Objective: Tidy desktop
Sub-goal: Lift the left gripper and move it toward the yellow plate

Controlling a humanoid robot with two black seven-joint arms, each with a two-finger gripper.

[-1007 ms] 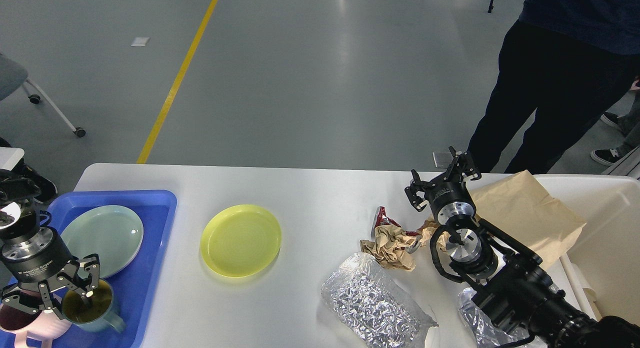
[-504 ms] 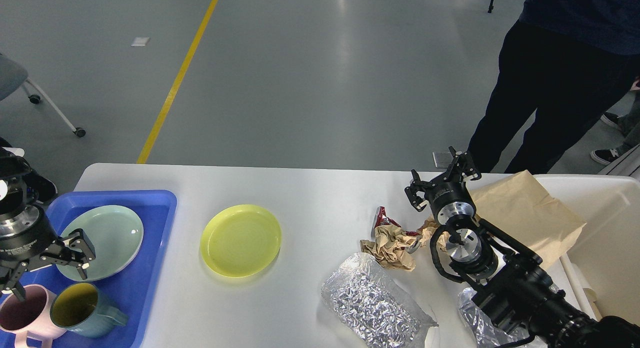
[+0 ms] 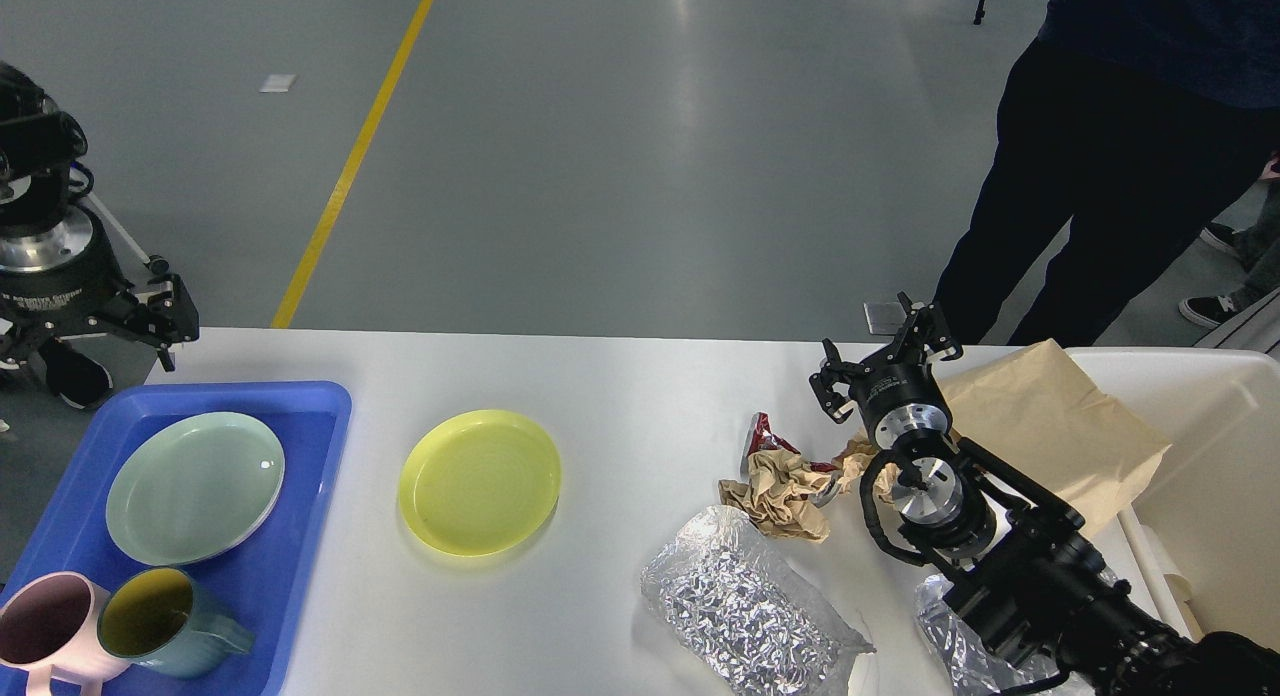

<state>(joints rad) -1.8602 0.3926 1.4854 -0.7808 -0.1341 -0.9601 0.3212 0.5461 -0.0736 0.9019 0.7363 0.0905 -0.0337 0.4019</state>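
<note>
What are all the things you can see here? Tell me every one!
desktop: one, white, holds everything.
tray: one, blue, left end.
pale plate: one, pale green, in tray.
cups: two, pink and teal, tray's near corner.
yellow plate: one, middle of desktop.
crumpled paper: one wad, brown, right of middle.
red wrapper: one, behind the wad.
foil bags: two, silver, near edge and under right arm.
paper bag: one, brown, right side.
bin: one, cream, far right.
people: two, dark clothes, behind desktop.
left tool: black, raised past tray's far corner.
right tool: black, open, beside paper bag.
</note>
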